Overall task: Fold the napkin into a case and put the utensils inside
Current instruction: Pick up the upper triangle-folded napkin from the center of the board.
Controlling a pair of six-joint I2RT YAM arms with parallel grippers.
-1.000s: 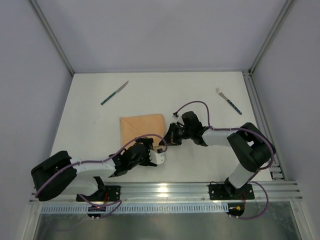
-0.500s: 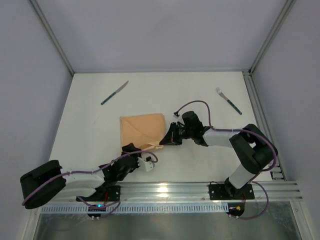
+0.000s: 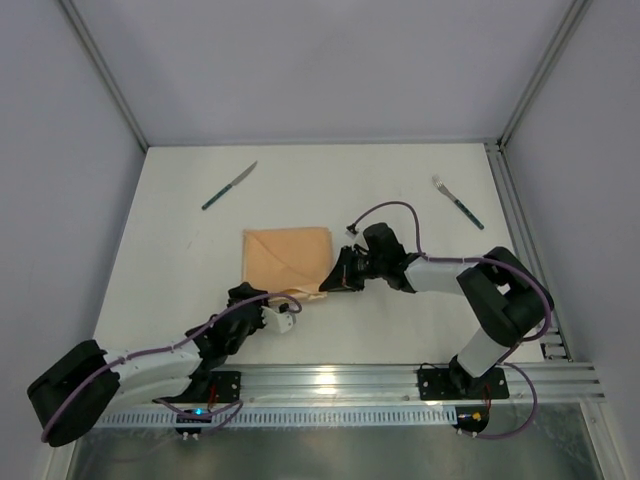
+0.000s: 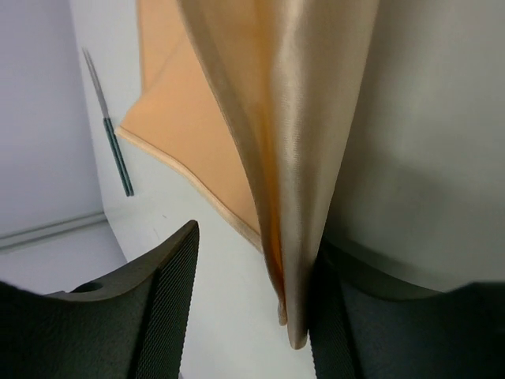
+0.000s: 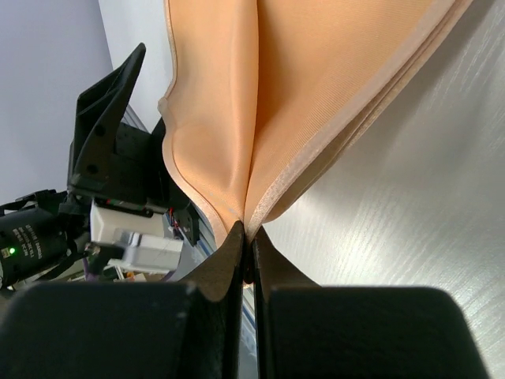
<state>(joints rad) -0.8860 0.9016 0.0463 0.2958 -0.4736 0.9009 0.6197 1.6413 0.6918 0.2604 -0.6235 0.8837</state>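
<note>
The napkin [image 3: 285, 255] lies mid-table with its near right corner raised. The right gripper [image 5: 247, 237] is clamped on that corner. The left gripper [image 4: 254, 264] stands apart around the hanging fold, which touches 1 finger.
</note>
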